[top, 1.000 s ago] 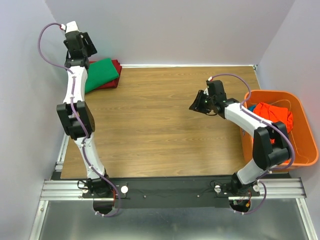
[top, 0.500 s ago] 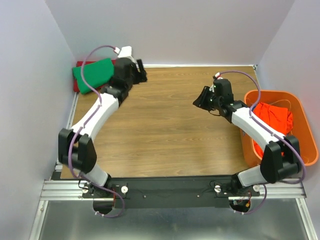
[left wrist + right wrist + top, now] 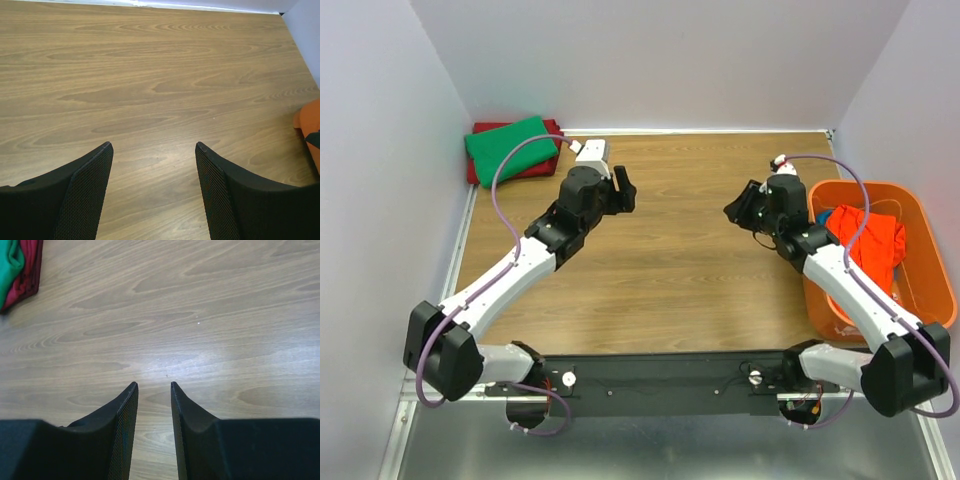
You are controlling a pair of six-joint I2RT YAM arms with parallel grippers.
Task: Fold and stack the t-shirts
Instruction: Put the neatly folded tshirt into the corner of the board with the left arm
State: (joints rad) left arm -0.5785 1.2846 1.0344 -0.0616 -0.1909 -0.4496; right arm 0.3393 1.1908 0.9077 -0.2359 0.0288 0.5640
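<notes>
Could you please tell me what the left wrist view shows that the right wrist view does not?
Only the left wrist view shows a corner of the orange basket at its right edge, and the left claw with its fingers wide apart. Only the right wrist view shows the green t-shirt and the dark red t-shirt together in its top left corner, and the right claw with a narrow gap. Both show the wooden table beneath fingers that hold nothing.

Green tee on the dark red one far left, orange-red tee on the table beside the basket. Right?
No. The orange-red tee lies inside the basket, not on the table; the top external view shows it. The green tee does sit on the dark red tee far left.
</notes>
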